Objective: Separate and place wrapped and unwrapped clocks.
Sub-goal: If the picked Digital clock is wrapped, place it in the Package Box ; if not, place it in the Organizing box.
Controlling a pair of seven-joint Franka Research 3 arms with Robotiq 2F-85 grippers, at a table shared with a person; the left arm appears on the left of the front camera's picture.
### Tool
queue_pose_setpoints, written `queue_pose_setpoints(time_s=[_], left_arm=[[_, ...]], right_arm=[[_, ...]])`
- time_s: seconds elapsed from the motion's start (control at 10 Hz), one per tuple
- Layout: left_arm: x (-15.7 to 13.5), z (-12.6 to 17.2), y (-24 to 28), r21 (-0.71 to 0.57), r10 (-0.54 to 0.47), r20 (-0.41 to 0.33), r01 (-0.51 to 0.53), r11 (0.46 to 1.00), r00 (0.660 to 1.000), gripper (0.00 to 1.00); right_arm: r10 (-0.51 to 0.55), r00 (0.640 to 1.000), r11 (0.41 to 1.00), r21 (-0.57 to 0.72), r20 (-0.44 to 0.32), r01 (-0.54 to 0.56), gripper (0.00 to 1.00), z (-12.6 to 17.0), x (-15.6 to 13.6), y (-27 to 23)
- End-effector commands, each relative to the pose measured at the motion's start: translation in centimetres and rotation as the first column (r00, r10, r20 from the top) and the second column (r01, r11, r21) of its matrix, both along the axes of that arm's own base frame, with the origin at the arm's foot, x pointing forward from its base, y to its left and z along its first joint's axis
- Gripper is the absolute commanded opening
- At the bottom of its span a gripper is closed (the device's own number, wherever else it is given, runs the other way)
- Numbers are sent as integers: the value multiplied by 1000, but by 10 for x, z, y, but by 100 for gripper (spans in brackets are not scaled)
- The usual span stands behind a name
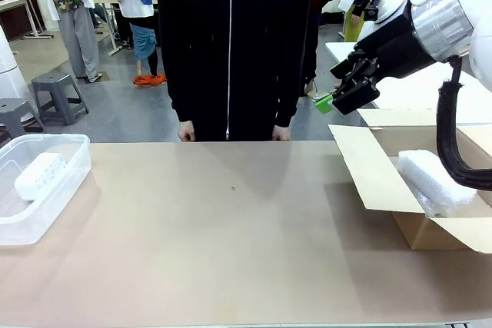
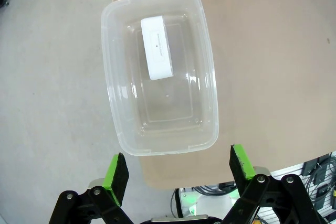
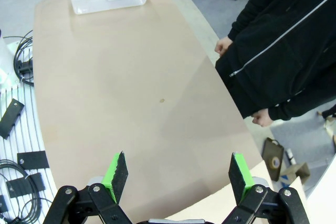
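I note a tan table (image 1: 231,251); clear plastic tub (image 1: 46,213) with plain white block (image 1: 38,175); brown cardboard box (image 1: 430,228) with whitish bubble-wrapped bundle (image 1: 434,180); black zip jacket (image 1: 231,36).

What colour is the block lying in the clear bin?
Plain white block, with a tiny dark mark; clearest in the left wrist view.

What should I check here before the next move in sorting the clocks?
1. Unwrapped clock lies in the clear bin: ok.
2. A wrapped bundle lies in the cardboard box: ok. Whether a second one is in there: cannot tell.
3. Left gripper open and holding nothing, above the bin: ok.
4. Right gripper open and holding nothing, above the table: ok.
5. Person's hands hang at the far edge, off the table: ok.
6. No clock left on the table between bin and box: ok.
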State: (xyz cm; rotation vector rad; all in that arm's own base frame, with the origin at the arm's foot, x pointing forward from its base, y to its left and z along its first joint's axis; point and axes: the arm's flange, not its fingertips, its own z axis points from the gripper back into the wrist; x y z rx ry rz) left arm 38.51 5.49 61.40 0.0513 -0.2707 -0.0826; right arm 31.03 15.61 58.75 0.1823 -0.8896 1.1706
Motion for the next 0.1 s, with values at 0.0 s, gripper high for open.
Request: queue_pose_setpoints(time_s=[0.0], left_arm=[[0, 0, 1, 2, 0, 8, 0, 1000, 1000, 100]], right_arm=[[10, 1000, 1000, 22, 2, -10, 100, -2, 3, 1]])
